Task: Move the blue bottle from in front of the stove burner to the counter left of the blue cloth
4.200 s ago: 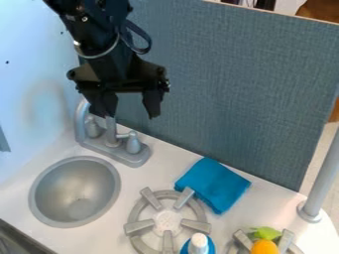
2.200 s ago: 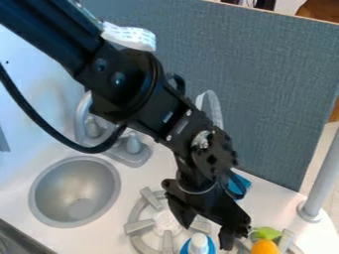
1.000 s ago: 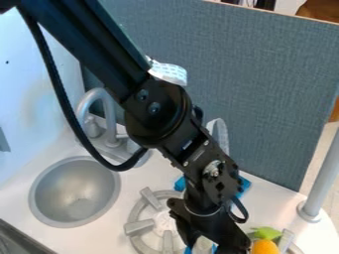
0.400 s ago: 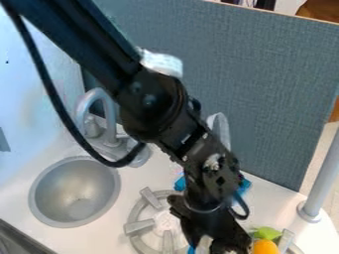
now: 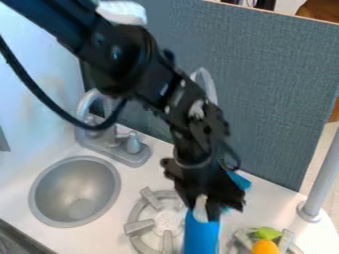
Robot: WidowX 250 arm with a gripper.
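Two burners [image 5: 165, 218], one each: sink [image 5: 75, 188], faucet [image 5: 116, 150], bottle [image 5: 201, 239], cloth [image 5: 240, 181].

Blue-gray divider [image 5: 271, 89], white counter [image 5: 149, 173]

Round sink [image 5: 69, 186], grey faucet [image 5: 116, 150], upright divider [image 5: 271, 94], pole [image 5: 325, 173]

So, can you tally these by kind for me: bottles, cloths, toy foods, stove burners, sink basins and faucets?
Bottles: 1, the blue bottle in the black gripper
Cloths: 1, the blue cloth, partly hidden
Toy foods: 1, orange with a green top
Stove burners: 2
Sink basins: 1
Faucets: 1
Total: 7
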